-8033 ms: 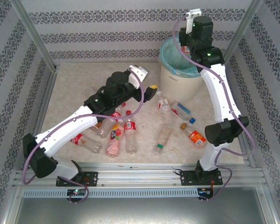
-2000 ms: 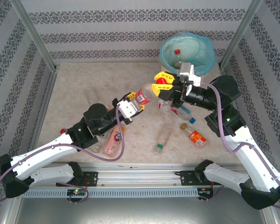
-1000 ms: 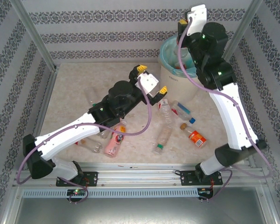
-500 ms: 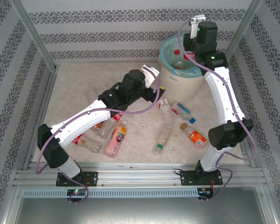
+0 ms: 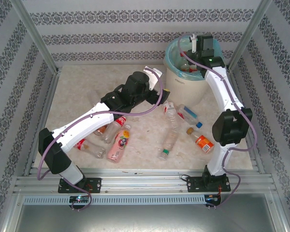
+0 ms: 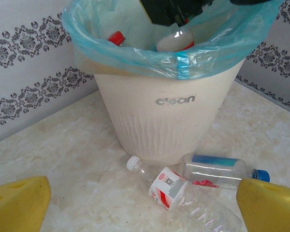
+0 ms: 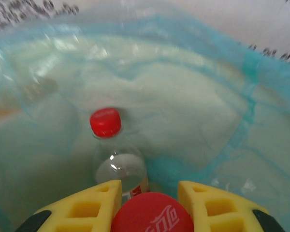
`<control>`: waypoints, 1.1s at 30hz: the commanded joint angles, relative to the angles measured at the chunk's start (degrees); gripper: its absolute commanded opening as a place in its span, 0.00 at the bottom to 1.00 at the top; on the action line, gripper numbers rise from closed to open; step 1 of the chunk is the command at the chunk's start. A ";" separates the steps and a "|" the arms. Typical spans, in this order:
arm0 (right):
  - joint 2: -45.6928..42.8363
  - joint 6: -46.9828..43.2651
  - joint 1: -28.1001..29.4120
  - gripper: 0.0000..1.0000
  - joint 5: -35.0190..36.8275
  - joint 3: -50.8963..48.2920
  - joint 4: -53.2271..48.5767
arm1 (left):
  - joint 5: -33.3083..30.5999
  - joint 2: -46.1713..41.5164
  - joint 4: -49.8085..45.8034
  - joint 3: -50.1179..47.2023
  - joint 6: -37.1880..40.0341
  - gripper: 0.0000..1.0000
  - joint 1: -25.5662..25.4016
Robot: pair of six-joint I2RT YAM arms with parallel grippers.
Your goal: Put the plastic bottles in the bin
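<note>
Beige stone-patterned table (image 5: 77, 92) is standing between patterned panels (image 5: 135, 36), with the bin (image 5: 183, 87) at its far right.

Right gripper (image 7: 152, 212) is hanging inside the bin mouth. Its yellow pads (image 7: 89, 203) are sitting close together and gripping the held bottle (image 7: 152, 216) just below its red cap.

Left gripper (image 6: 142, 208) is hovering high over the table, facing the bin. Its pads (image 6: 17, 203) are spread fully apart and are holding nothing.

Frame edge is cutting off the held bottle's body. Bin depths are showing blurred. A dark part of the right arm (image 6: 174, 9) is covering some of the bin mouth.

Bin is showing an off-white ribbed wall marked "clean", with a turquoise liner (image 6: 183, 63) folded over the rim. A red-capped bottle (image 7: 106, 121) is leaning inside it. A white-capped bottle (image 6: 176, 191) and a blue-capped bottle (image 6: 222, 169) are lying at the bin's foot. Clear bottles (image 5: 169, 142), a pink bottle (image 5: 117, 149) and an orange bottle (image 5: 203, 143) are lying scattered on the table.
</note>
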 commanded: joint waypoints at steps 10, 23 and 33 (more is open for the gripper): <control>3.99 3.98 -1.95 0.40 -4.51 2.50 0.03 | -0.29 -1.93 -1.18 -2.17 -1.37 0.99 1.40; -0.82 2.31 0.64 0.48 -3.47 7.55 -0.97 | 0.13 -2.28 -0.12 -3.04 -1.98 0.98 1.92; -1.22 3.78 1.26 0.46 -5.09 8.46 -3.64 | 1.11 -2.02 -3.82 -1.38 -2.94 0.98 3.61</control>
